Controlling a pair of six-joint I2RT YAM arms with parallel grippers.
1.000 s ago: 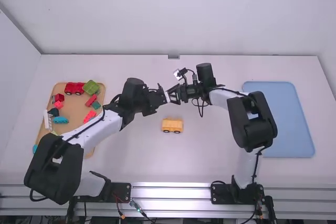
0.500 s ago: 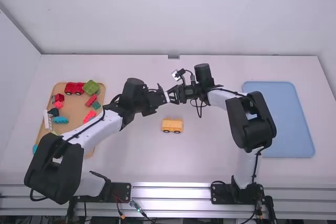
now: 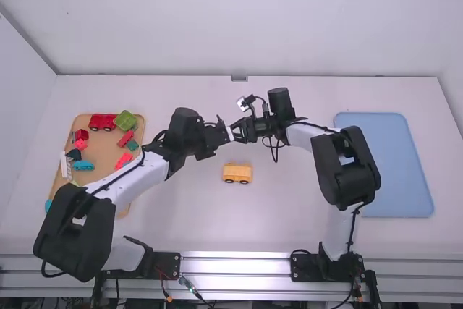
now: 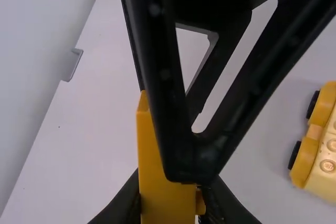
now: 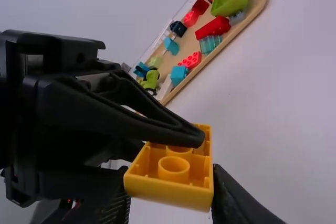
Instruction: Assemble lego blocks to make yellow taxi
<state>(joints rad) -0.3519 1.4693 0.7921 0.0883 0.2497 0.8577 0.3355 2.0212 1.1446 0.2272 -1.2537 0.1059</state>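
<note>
White tabletop [image 3: 289, 229] spreads beneath me, with a wooden tray [image 3: 105, 148] of coloured blocks on my left and a blue tray [image 3: 387, 168] on my right. Above it, near the middle, my left gripper [image 3: 229, 134] and right gripper [image 3: 236, 132] meet, both sets of fingers pinching one yellow block [image 5: 168, 194]. On the table, closer to my bases, a yellow wheeled car [image 3: 237, 173] stands apart from them.
</note>
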